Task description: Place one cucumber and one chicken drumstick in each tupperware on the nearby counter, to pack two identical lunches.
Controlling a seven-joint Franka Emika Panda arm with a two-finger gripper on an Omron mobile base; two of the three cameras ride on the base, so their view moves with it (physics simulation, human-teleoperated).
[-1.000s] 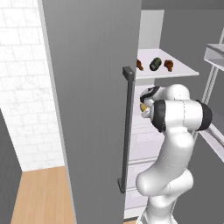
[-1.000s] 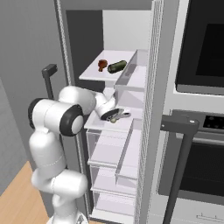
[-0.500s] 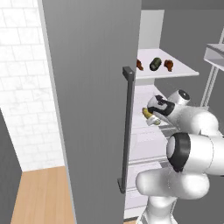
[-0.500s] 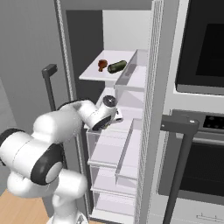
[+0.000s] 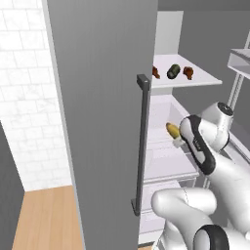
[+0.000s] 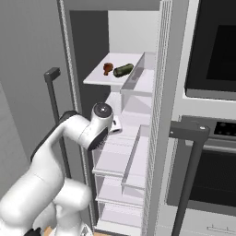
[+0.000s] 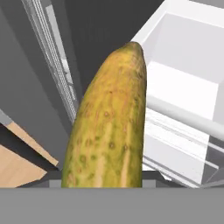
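Note:
My gripper is shut on a yellow-green cucumber, held in front of the fridge's middle shelves. In the hand view that cucumber rises up the middle and hides the fingertips. The hand also peeks out past the arm's joint in the right base view. On the upper fridge shelf lie a dark green cucumber and two brown chicken drumsticks; the right base view has the same cucumber and one drumstick. The tupperware and the counter are out of view.
The open grey fridge door with its dark vertical handle stands close on my left. White shelves and drawers fill the fridge below the hand. A wall oven stands right of the fridge.
The arm has folded round, its elbow swinging down and to the side. The hand with the cucumber has sunk slightly in front of the middle shelves. The grip is unchanged.

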